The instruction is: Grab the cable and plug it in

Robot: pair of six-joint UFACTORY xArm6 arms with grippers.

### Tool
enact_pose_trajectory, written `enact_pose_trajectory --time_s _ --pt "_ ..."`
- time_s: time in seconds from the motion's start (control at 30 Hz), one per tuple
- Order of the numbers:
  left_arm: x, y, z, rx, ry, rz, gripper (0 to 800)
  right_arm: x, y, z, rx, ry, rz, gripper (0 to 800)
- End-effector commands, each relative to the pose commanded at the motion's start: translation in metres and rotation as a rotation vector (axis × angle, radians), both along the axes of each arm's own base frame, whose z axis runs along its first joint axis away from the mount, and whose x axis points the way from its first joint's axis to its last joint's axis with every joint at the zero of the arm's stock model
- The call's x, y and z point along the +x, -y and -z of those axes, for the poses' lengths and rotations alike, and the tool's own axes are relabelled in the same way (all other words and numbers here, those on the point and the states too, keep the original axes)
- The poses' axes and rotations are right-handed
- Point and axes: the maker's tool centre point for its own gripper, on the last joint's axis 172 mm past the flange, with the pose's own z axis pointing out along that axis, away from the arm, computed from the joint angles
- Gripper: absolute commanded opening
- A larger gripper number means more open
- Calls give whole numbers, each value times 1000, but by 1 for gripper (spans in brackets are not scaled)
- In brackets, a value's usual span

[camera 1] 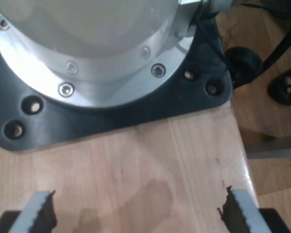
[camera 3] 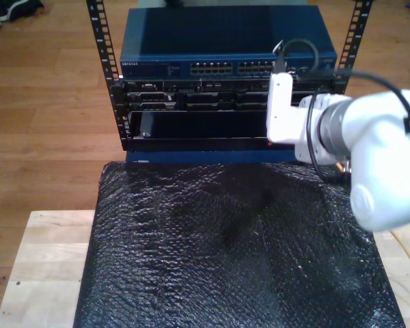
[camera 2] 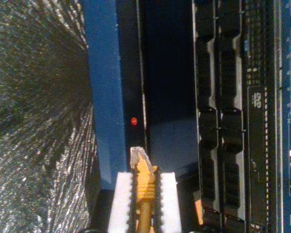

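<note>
Exterior view, from its left to its right: a wooden tabletop [camera 3: 41,260] carries a sheet of black bubble wrap [camera 3: 232,253], and behind it stands a rack [camera 3: 109,89] holding a blue network switch [camera 3: 219,41] with rows of ports, above darker units. At this view's right, a white arm [camera 3: 369,150] reaches toward the rack's front. Second wrist view: my second gripper [camera 2: 145,194] has its white, ridged jaws clamped on the cable [camera 2: 145,182] just behind its plug [camera 2: 137,158], whose clear, pale tip points at the dark front of the blue equipment beside a small red light [camera 2: 134,121]; whether the plug touches the panel cannot be told. The bubble wrap lies to one side, and black rack modules [camera 2: 223,121] to the other. First wrist view: my first gripper [camera 1: 140,211] hangs with its jaws wide apart and holding nothing, above pale wood, near a black base plate [camera 1: 111,111] bolted under a round metal arm base [camera 1: 87,43].
</note>
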Motion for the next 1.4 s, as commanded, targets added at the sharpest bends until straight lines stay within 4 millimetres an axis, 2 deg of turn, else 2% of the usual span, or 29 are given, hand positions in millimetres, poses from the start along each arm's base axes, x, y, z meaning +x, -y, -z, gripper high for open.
enact_pose_trajectory --time_s 0.2,0.33,0.4,0.57,0.77,0.97,1.13,1.33,1.4 --pt "0 0 0 0 0 0 800 9 18 -20 5 112 9 0" --pt "0 0 0 0 0 0 800 8 24 -15 -18 110 2 0" --pt "0 0 0 0 0 0 800 1 25 -8 -32 124 -16 0" --pt "0 0 0 0 0 0 800 -3 14 -36 -100 313 -120 0" --pt "0 0 0 0 0 0 800 -12 16 -17 -162 301 -163 0" --pt "0 0 0 0 0 0 800 3 12 -33 -153 329 -157 0" --pt "0 0 0 0 0 0 800 6 15 -28 -141 318 -141 0" --pt "0 0 0 0 0 0 800 6 10 -55 -51 405 -108 0" --pt "0 0 0 0 0 0 800 4 9 -73 -24 471 -103 0"
